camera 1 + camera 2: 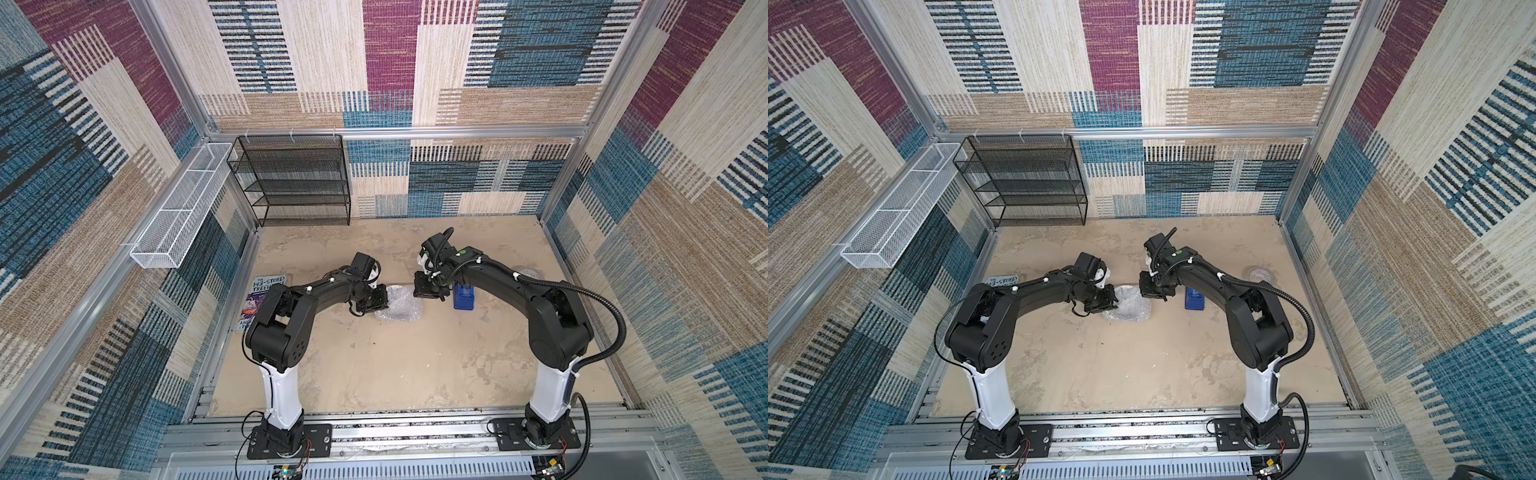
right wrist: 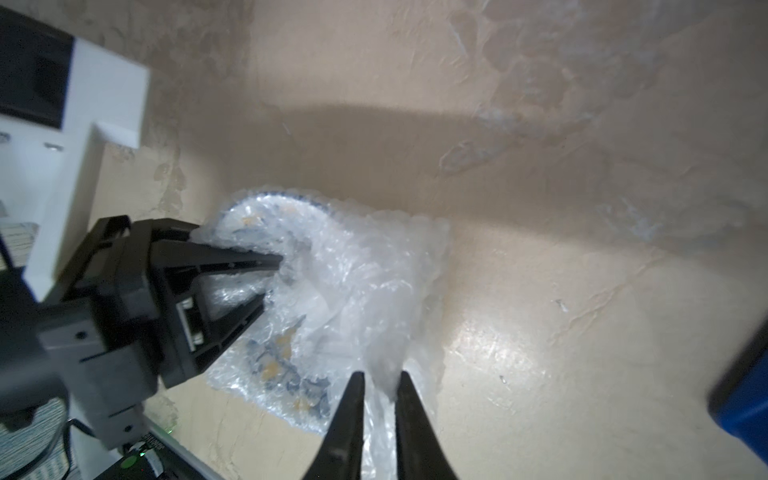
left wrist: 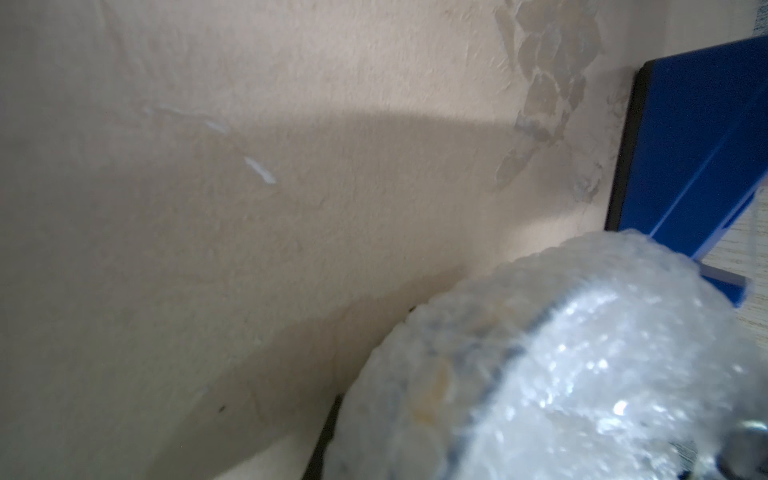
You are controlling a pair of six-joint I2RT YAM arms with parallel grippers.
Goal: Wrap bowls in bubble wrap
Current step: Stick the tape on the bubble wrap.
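The bubble wrap point(image 1: 400, 308) point(image 1: 1130, 308) lies bunched over the bowl in mid-table in both top views. The bowl point(image 2: 276, 368) shows blue, white and yellow through the plastic, and fills the left wrist view's corner as a wrapped bowl point(image 3: 432, 386). My left gripper point(image 2: 270, 282) point(image 1: 377, 306) comes in from the left, jaws shut on the bubble wrap over the bowl's edge. My right gripper point(image 2: 381, 378) point(image 1: 419, 293) is at the bundle's right side, closing above the bubble wrap point(image 2: 382, 357).
A blue tape dispenser point(image 1: 463, 297) point(image 1: 1195, 298) stands just right of the right gripper, with a whitish tape roll point(image 1: 530, 274) beyond it. A book point(image 1: 262, 299) lies at the left under the left arm. A black mesh shelf point(image 1: 295, 183) and white wire basket point(image 1: 178, 208) line the back left.
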